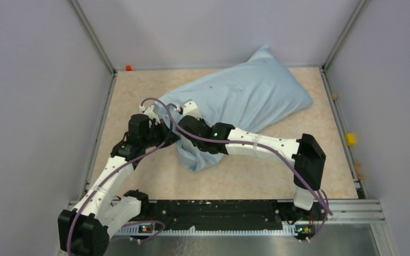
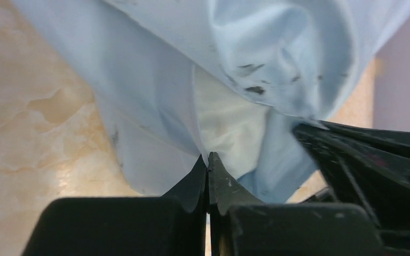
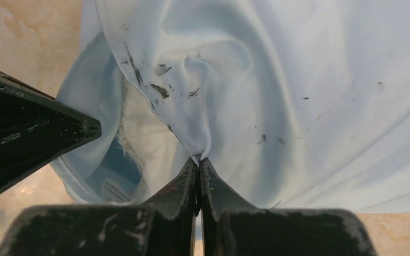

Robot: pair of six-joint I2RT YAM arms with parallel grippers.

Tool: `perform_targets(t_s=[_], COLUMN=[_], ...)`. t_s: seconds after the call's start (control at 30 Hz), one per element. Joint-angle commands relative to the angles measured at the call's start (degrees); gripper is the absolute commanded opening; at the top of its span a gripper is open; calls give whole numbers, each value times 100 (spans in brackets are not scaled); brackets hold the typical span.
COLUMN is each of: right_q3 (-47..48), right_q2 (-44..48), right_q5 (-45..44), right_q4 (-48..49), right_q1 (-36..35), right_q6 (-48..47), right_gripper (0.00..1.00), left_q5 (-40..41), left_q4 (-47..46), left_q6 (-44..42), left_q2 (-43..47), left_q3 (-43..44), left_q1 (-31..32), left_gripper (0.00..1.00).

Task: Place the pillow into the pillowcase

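Both tools are pressed together on cloth. The left tool (image 2: 208, 160) pinches a fold of the pillowcase (image 2: 149, 106) at its very tips, and the right tool (image 3: 197, 161) pinches the case's hem in the same way.

We judge the task nearly done: the case looks plump along most of its length, and only the mouth end needs drawing over the last of the pillow (image 2: 229, 125). To do this well, we would pull both pinches evenly, away from the closed end, lifting a little off the table (image 1: 235, 178) so the filling slides deeper. Each pinch should hold the blue cloth alone. If the off-white fabric is caught too, the pillow will come along with the case instead of sinking in. The tools sit close beside each other, so spreading them slightly would keep the mouth open and the fingers from clashing.

From the left tool, the pillow shows just beyond the tips and a touch to their right, framed by blue folds. From the right tool, it lies just left of the tips inside the mouth, with a label (image 3: 115, 188) on the case's inner face nearer the tool. The filled bulk stretches away ahead of both.
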State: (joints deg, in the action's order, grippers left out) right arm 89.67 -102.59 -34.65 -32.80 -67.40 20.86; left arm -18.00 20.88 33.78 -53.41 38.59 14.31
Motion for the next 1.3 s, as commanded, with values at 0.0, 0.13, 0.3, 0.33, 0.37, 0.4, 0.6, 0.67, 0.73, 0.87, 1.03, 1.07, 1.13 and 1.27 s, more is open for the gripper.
perform_targets(t_s=[0.0, 0.13, 0.3, 0.33, 0.37, 0.4, 0.6, 0.67, 0.73, 0.87, 1.03, 1.07, 1.13, 1.27], right_q3=[348, 424, 419, 435, 431, 441, 498, 516, 529, 513, 381, 377, 368, 328], right_q2=[154, 729, 1137, 1162, 1196, 1212, 1047, 950, 890, 871, 948, 951, 959, 960], right_q5=[0, 379, 680, 585, 511, 517, 631, 546, 463, 664, 1042, 1093, 1181, 1339], right_q4=[74, 404, 877, 938, 1015, 1062, 1078, 969, 898, 781, 935, 964, 1027, 1136], right_q1=[-27, -94, -397, -492, -589, -663, -762, -751, -738, -497, -175, -132, -49, 54], right_q6=[-7, 48, 201, 218, 213, 202, 307, 326, 314, 374, 377, 376, 377, 362], right_gripper=[0, 0, 0, 0, 0, 0, 0, 0, 0, 0, 0, 0, 0, 0], left_q5=[-891, -1415, -745, -618, -511, -401, 76, 93, -78, -401, -607, -595, -441, 64], left_q4=[-1151, -3294, -5323, -5505, -5773, -6185, -6370, -5891, -5811, -5389, -4170, -3894, -3281, -2069], left_q6=[416, 1956, 2458, 2436, 2511, 2605, 2509, 2425, 2368, 2163, 1662, 1549, 1390, 1167], left_q2=[118, 92, -512, -786, -967, -1154, -2350, -2787, -2989, -2670, -1575, -1356, -936, -151], left_q3=[114, -829, -1116, -1098, -1146, -1237, -627, -273, -192, -403, -588, -621, -673, -783], left_q1=[20, 91, 555, 619, 643, 651, 652, 645, 643, 652, 652, 652, 650, 652], left_gripper=[0, 0, 0, 0, 0, 0, 0, 0, 7, 27, 50, 51, 52, 54])
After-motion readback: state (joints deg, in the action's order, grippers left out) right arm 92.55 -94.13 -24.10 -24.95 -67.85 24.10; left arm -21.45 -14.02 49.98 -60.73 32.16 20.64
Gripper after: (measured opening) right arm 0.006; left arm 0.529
